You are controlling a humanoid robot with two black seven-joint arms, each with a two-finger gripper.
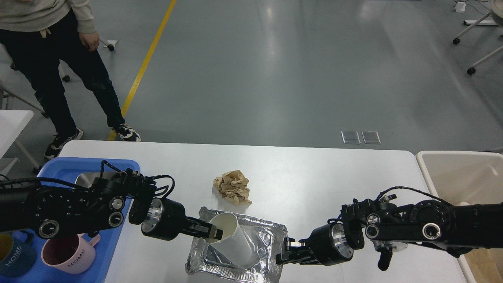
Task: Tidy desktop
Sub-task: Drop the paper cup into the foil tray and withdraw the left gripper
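Since the left gripper (210, 232) jaws pinch the white paper cup's (232, 237) rim over the crinkled foil tray (271, 232), lift straight; right gripper (283, 251) jaws clamp the tray's edge, steadying it on the white worktop (334, 177).

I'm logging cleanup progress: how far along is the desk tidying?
Done: two mugs already sit in the blue tray.
In hand: the left pincer grips the rim of the white paper cup in the foil tray; the right pincer is at that tray's right edge.
Left: the cup, foil tray and crumpled brown paper remain on the desktop; the bin waits at right.

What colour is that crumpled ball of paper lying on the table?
Light brown, like kraft paper. The crumpled paper shows best in the head view, the only one here.
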